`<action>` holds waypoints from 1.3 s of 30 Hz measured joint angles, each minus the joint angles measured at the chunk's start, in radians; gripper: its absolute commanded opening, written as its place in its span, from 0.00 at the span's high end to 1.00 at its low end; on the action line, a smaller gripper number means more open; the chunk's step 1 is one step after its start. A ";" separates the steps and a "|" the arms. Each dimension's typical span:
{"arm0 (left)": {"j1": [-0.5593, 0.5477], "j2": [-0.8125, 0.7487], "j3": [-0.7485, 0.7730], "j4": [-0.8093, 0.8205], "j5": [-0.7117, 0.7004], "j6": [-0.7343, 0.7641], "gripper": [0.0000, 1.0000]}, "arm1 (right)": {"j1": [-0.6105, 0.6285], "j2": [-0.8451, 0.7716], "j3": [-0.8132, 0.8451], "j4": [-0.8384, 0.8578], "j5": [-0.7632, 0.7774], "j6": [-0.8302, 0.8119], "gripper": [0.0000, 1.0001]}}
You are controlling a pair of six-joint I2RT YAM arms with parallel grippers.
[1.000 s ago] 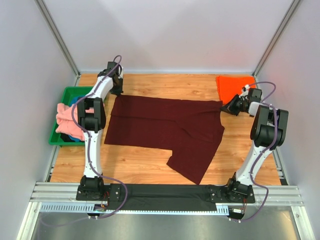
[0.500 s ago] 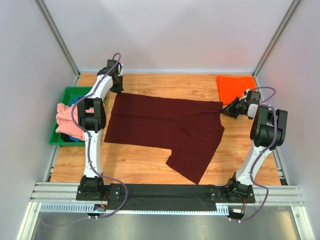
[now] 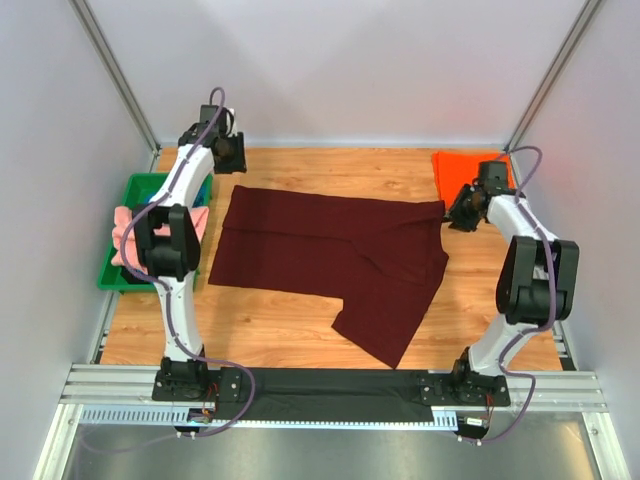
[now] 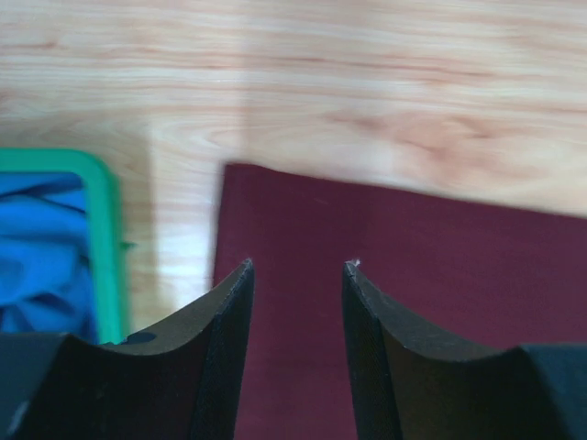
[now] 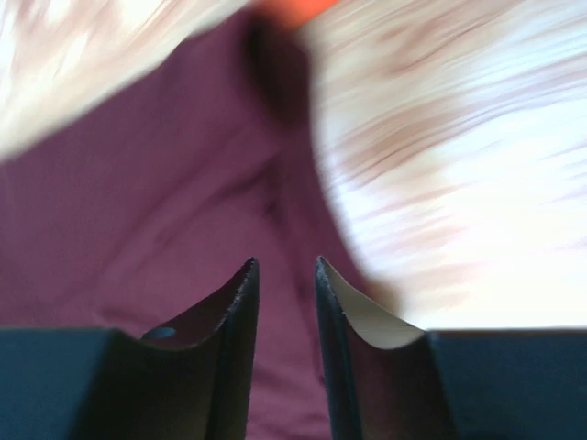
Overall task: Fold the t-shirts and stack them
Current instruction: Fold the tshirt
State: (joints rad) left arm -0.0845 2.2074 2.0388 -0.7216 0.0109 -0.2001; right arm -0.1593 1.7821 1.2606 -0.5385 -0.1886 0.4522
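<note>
A large dark maroon t-shirt lies spread flat mid-table, one sleeve pointing toward the near edge. My left gripper hovers open just beyond its far left corner, and in the left wrist view the open gripper has only the maroon cloth below its gap. My right gripper is at the shirt's far right corner. The right wrist view shows that gripper open with a narrow gap and nothing in it, above rumpled maroon cloth. An orange t-shirt lies at the back right.
A green tray stands at the left edge and holds a salmon-pink t-shirt. In the left wrist view its green rim borders a blue t-shirt. Grey walls enclose the wooden table on three sides.
Both grippers have opened and let go of the maroon shirt's far corners. The left arm has risen, and the right arm has lifted and swung back.
</note>
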 measured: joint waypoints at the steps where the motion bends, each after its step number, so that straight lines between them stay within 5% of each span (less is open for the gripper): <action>1: -0.008 -0.048 -0.033 0.013 0.025 -0.019 0.50 | 0.038 -0.030 -0.007 -0.014 0.030 -0.013 0.71; 7: -0.121 -0.263 -0.200 0.104 0.199 -0.134 0.50 | 0.396 -0.146 -0.075 -0.030 0.101 -0.095 0.67; 13: -0.133 -0.293 -0.250 0.101 0.359 -0.243 0.49 | 0.655 -0.124 -0.095 -0.021 0.113 -0.227 0.64; 19: -0.039 -0.299 -0.234 -0.004 0.389 -0.269 0.49 | 0.710 -0.031 -0.058 0.006 0.145 -0.328 0.81; 29: 0.010 -0.468 -0.442 -0.011 0.377 -0.288 0.49 | 0.733 0.095 0.012 0.019 0.199 -0.380 0.79; 39: 0.020 -0.482 -0.456 0.011 0.412 -0.295 0.50 | 0.733 0.132 0.023 0.003 0.330 -0.401 0.76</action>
State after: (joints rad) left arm -0.0643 1.7256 1.5829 -0.7109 0.4229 -0.4953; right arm 0.5735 1.9137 1.2839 -0.5354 0.1417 0.0517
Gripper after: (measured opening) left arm 0.505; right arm 0.233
